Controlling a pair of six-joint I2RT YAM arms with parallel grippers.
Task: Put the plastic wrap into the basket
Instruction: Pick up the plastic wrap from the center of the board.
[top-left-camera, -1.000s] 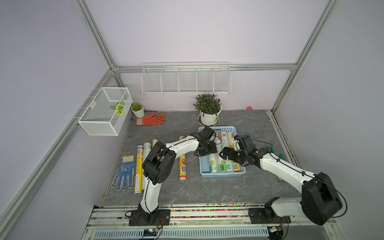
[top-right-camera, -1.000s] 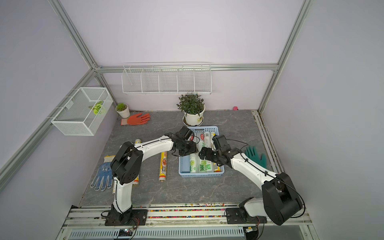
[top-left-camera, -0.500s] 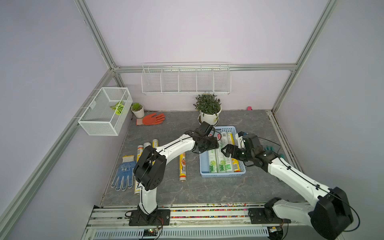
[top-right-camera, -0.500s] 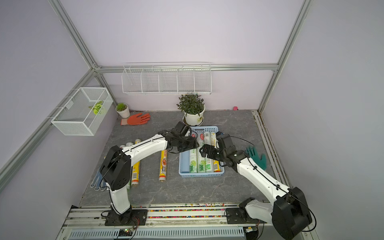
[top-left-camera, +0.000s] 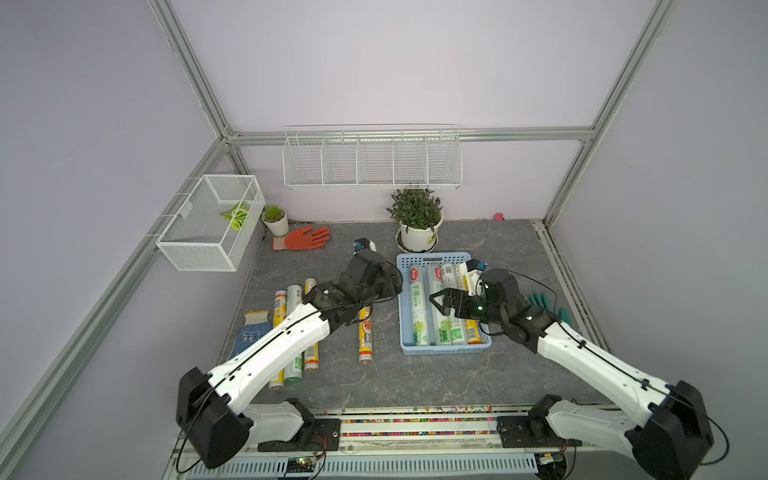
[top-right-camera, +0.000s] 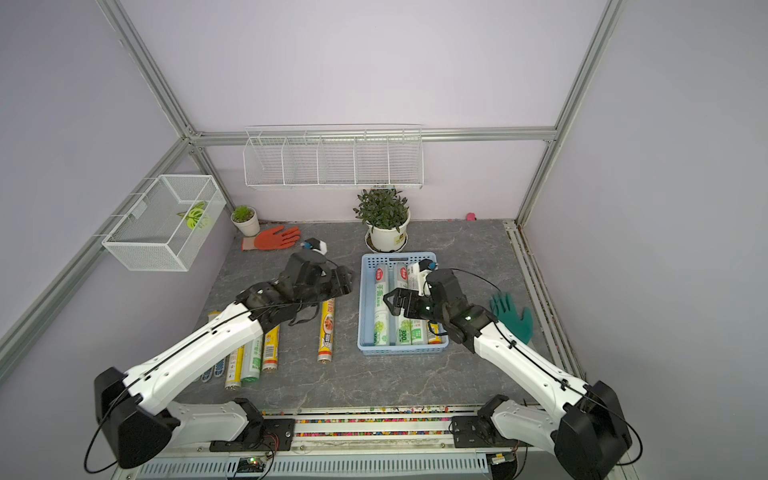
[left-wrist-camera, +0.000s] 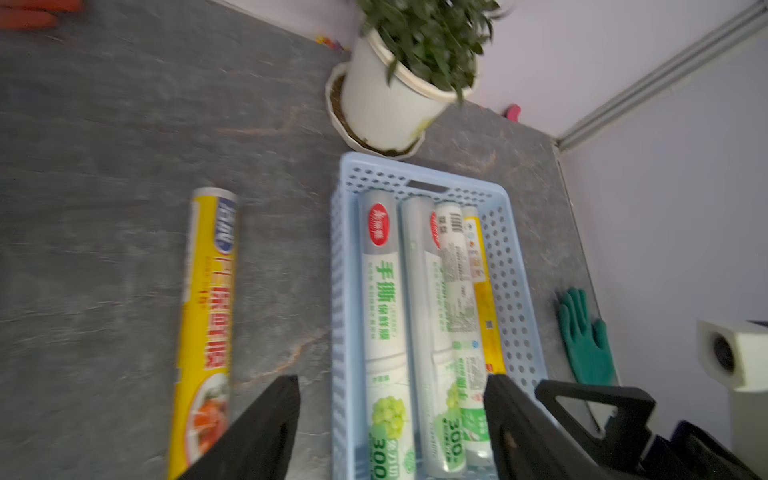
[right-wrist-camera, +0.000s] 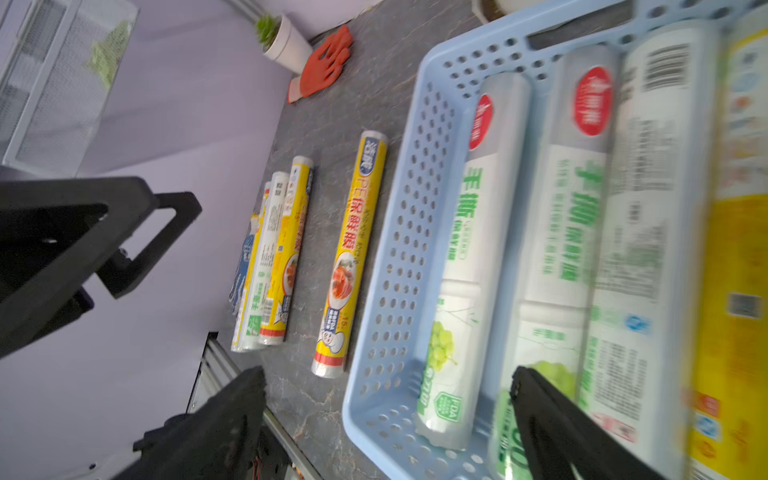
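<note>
— Where's the plastic wrap (left-wrist-camera: 384, 311) right now?

— Split in two lots. Four rolls (top-left-camera: 419, 309) lie side by side, lengthwise, in the light blue basket (top-left-camera: 444, 350): two white-green, one whitish with a barcode, and one yellow against the wall on the right arm's side. On the counter (top-left-camera: 415, 374), just beside the basket's left wall and parallel to it, lies a single yellow roll (top-left-camera: 365, 336), not touching. Further left, three more rolls (right-wrist-camera: 272, 257) lie packed together. In both top views the left arm half hides them, and a blue glove (top-left-camera: 249, 336) lies next to them.

— And the fingers? Are they holding anything?

— Neither pair. The left fingers (left-wrist-camera: 266, 424) are spread apart with nothing between them, hovering over the basket's left wall. The right fingers (right-wrist-camera: 544, 424) are splayed wide too, empty, hanging above the rolls around the middle of the basket.

— What else is around?

— A potted plant (top-left-camera: 417, 224) just behind the basket, a green glove (top-right-camera: 511, 316) on the counter to its right, and an orange glove (top-left-camera: 303, 239) towards the back wall.
</note>
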